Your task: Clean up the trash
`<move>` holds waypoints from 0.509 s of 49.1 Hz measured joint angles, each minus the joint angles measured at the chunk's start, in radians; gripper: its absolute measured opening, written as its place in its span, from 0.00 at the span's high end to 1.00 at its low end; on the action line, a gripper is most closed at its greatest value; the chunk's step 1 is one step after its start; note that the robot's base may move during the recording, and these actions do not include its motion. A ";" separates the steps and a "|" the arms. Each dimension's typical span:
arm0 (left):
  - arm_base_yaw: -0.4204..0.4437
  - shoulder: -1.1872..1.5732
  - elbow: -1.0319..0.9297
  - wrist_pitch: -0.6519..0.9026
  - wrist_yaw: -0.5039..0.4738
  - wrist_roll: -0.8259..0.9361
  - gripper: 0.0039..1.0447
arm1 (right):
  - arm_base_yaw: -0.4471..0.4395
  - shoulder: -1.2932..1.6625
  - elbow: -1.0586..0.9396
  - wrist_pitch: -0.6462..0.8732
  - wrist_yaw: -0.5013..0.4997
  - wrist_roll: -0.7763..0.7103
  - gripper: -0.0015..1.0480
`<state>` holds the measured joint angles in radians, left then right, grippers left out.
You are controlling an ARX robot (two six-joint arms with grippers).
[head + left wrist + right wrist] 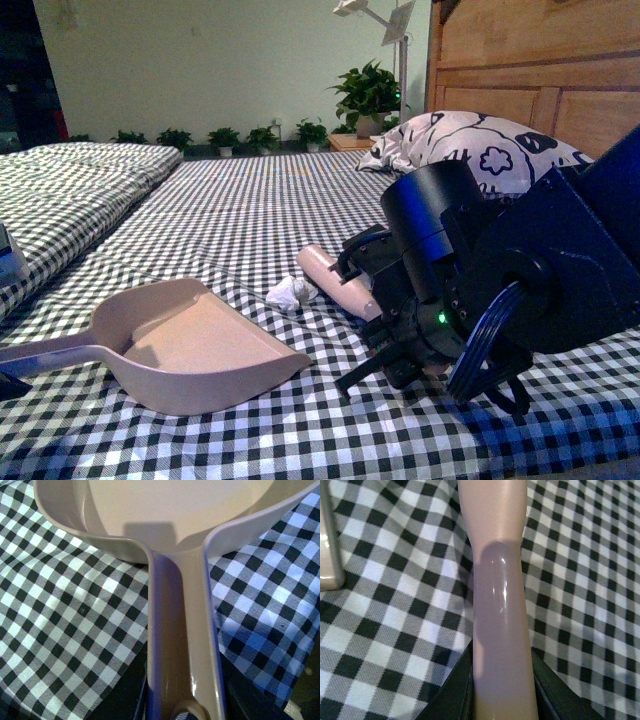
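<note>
Checkered bed | 1 dustpan | 1 trash wad | 1 pillow

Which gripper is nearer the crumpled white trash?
Right. The right gripper holds a pink handle just beside the trash; the left gripper is off-frame, gripping the dustpan handle's far end.

Dustpan handle ran off the front view's edge at 9 o'clock, so the left gripper holding it wasn't seen there. Left wrist view cut the pan's mouth off at 12. Brush head end lay beside the trash; bristles not visible. Trash too small for detail. Right gripper's fingertips cropped at 6.
</note>
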<state>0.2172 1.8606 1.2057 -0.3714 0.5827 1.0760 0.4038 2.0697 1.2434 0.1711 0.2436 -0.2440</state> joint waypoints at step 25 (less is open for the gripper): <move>0.000 0.000 0.000 0.000 0.000 0.001 0.74 | 0.049 -0.113 -0.052 -0.176 -0.330 0.027 0.80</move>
<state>0.2172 1.8606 1.2057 -0.3714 0.5827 1.0771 0.4530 1.9564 1.1912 -0.0048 -0.0868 -0.2165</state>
